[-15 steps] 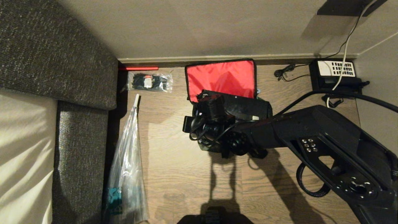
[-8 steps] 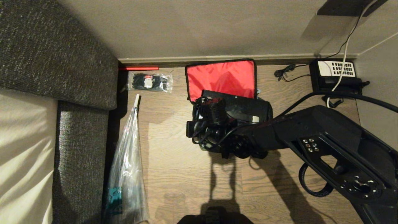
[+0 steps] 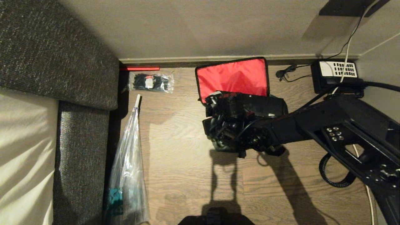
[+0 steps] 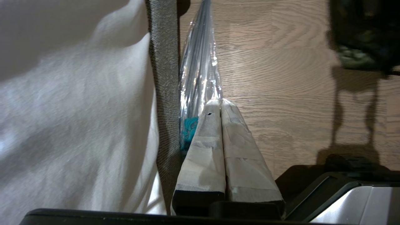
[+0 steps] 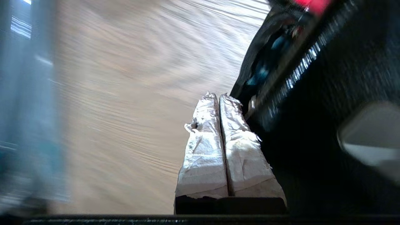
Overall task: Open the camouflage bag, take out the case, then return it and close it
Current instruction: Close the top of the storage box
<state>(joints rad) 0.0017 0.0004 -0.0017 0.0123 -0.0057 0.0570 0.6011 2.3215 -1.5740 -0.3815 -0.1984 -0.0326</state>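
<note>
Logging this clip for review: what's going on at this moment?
The camouflage bag lies open on the wooden floor by the wall, its red-lined lid flipped back. The right gripper is shut, with nothing between its fingers, right beside the bag's black side, its arm reaching over the bag. The case appears to sit in the bag. The left gripper is shut, parked near the sofa.

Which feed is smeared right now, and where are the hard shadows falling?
Right wrist view: heavy motion blur on the floor and the camouflage bag. Head view: sharp, with hard arm shadows on the floor in front of the bag. Left wrist view: mostly sharp, same shadows.
</note>
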